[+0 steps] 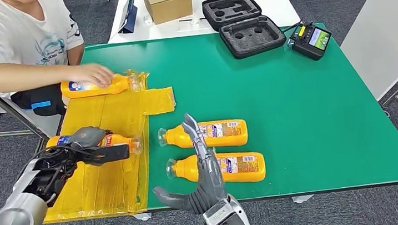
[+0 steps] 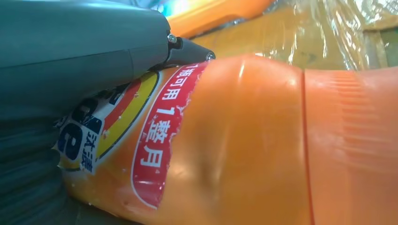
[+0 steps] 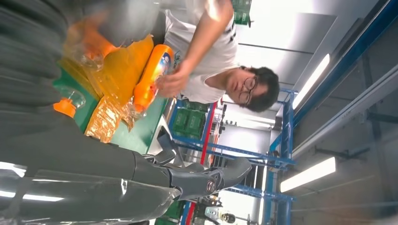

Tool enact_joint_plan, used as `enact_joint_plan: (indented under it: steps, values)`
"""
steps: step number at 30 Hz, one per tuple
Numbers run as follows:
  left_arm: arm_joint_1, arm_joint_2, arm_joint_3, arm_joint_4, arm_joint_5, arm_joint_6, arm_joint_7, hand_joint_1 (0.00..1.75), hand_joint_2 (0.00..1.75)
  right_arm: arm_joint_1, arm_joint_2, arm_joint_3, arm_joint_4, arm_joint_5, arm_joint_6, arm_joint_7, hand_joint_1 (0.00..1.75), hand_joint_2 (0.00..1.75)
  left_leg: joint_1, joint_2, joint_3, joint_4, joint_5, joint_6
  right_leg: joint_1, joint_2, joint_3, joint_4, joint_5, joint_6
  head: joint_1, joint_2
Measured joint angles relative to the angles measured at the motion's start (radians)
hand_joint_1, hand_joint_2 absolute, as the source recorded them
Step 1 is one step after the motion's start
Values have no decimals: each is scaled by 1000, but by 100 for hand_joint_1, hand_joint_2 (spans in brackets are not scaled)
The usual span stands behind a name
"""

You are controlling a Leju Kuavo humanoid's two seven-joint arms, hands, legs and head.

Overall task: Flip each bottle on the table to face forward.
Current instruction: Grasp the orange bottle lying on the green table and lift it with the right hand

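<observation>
Green matting covers the table, with a yellow plastic sheet spread over its left part and grey carpet around it. On that sheet the left hand grips an orange bottle lying on its side, fingers wrapped over the body; the left wrist view shows the thumb pressed on the torn label. Its clear cap points toward the green.

Beyond the left hand, near the sheet's far edge, a person's hand rests on a second bottle.

The right hand holds nothing, fingers spread and raised above the table's near edge. Behind its fingers lie two more bottles on the green, the nearer bottle and the farther bottle, both with caps pointing toward the sheet, close together but apart.

To the right of these bottles the mat is bare to the edge. At the far corner sit an open black foam case and a handheld controller. A cardboard box stands on the white table behind.
</observation>
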Motion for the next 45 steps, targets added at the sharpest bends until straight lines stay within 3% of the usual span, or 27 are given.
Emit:
enact_joint_plan:
  steps: [6,14,15,18,19,20,24,33,45]
  values:
    - [-33,-13,-14,59,5,-18,4,154,175,1,2,-13,0,-6,-5,0,0,175,0,0,1,0,0,0,0,0,1,0,0,0,0,0]
    - [-45,-23,-23,86,5,-18,7,154,175,1,2,-23,0,-7,-5,0,0,175,0,0,2,0,0,0,0,0,2,0,0,0,0,0]
    - [-46,-23,-24,88,5,-18,7,130,175,1,2,-23,0,-7,-5,0,0,175,0,0,2,0,0,0,0,0,2,0,0,0,0,0]
    - [-46,-25,-25,92,5,-18,7,15,175,2,2,-24,0,-8,-5,0,0,175,0,0,3,0,0,0,0,0,3,0,0,0,0,0]
    - [-46,-25,-25,93,5,-18,7,0,175,2,2,-24,0,-9,-5,0,0,175,0,0,3,0,0,0,0,0,3,0,0,0,0,0]
    - [-47,-26,-25,94,5,-17,7,0,175,3,2,-24,0,-10,-5,0,0,175,0,0,3,0,0,0,0,0,3,0,0,0,0,0]
    - [-46,-31,-26,94,8,0,19,0,0,6,2,-26,0,-15,-5,0,0,175,0,0,4,0,0,0,0,0,4,0,0,0,0,0]
    - [-16,-44,-20,95,69,79,58,0,0,30,1,-39,0,-1,7,0,0,175,0,0,4,0,0,0,0,0,4,0,0,0,0,0]
    - [0,-46,16,94,147,64,32,0,0,40,1,-53,0,-1,11,0,0,175,0,0,4,0,0,0,0,0,4,0,0,0,0,0]
